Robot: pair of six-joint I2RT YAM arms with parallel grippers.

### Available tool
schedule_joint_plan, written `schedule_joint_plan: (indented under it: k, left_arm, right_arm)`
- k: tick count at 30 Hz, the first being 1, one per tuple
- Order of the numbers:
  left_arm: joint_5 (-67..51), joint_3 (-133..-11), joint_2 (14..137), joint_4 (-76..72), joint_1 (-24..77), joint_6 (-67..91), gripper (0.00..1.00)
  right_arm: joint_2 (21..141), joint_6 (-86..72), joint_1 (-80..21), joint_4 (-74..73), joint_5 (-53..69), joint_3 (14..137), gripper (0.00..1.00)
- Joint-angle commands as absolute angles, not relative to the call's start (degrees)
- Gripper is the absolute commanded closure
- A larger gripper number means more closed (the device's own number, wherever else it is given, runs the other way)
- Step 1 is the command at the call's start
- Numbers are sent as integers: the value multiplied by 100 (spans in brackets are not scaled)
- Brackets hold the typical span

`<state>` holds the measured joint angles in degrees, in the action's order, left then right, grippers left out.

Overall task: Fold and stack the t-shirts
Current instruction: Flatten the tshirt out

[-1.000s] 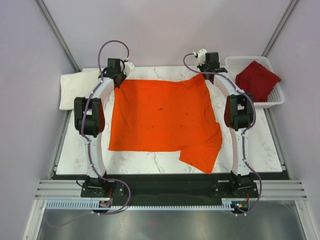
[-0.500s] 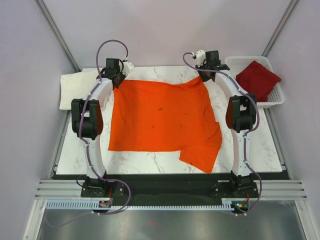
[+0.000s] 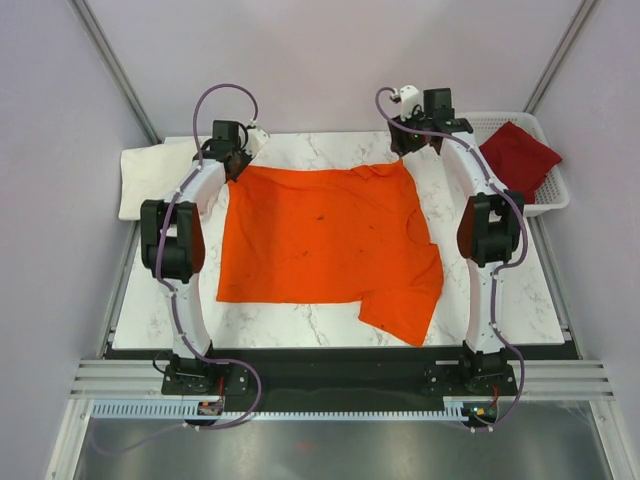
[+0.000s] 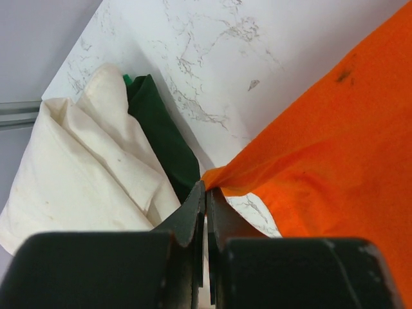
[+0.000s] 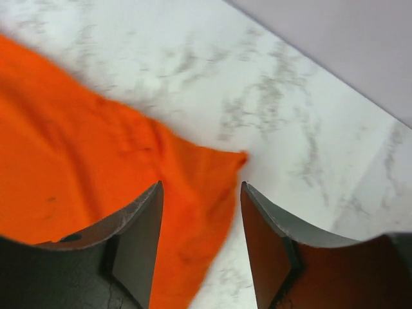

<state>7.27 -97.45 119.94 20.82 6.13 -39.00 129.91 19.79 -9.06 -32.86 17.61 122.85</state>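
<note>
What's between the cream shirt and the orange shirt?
In the left wrist view, a dark green cloth lies against the cream shirt, then bare marble up to the orange shirt, whose corner the left gripper pinches.

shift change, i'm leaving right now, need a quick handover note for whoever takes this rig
Left hand: shut on the far-left corner of the bright orange cloth t-shirt.
Right hand: open over the shirt's far-right corner, holding nothing.
The orange shirt lies spread on the marble table. The dark red cloth t-shirt sits crumpled in the white plastic lattice basket, far right. The cream-white cloth t-shirt lies at the far-left edge; unclear whether it is folded.
Done: cream stacked on a dark green one, orange unfolded.
Left: fold orange and red, then stack them too.
</note>
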Motion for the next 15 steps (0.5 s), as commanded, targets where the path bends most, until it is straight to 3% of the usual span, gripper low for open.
schedule_joint_plan:
  k: [1, 15]
  left_arm:
    - [685, -9651, 11496, 2083, 642, -4157, 98]
    - [773, -8983, 10925, 2434, 642, -4192, 98]
  right_arm:
    - [13692, 1776, -405, -3147, 1494, 12926, 41]
    - [14387, 1309, -18, -3120, 2601, 12841, 49]
